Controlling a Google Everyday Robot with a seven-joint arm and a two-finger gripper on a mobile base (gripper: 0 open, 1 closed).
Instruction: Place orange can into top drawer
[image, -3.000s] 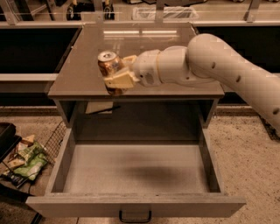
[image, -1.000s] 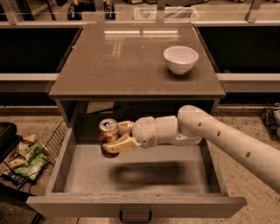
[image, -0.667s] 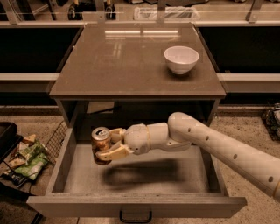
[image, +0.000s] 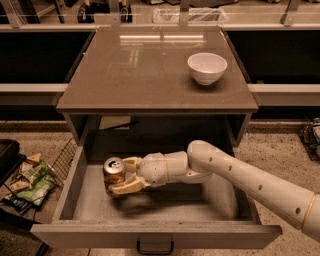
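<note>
The orange can (image: 113, 171) stands upright inside the open top drawer (image: 70, 192), at the left side of its pale floor. My gripper (image: 124, 176) reaches in from the right on a white arm. Its tan fingers (image: 125, 187) are closed around the can's right side, one behind it and one in front. The can's bottom is at or just above the drawer floor; I cannot tell if it touches. The drawer's dark loop handle (image: 155, 247) shows at the bottom centre of the front panel.
A white bowl (image: 207, 67) sits on the brown cabinet top (image: 130, 70) at the back right. A wire basket with snack bags (image: 30, 182) stands on the floor to the left of the drawer. Counters run behind the cabinet.
My gripper has carried the can down from the cabinet top into the drawer. Over the last second it moved left and lower, toward the drawer floor.
</note>
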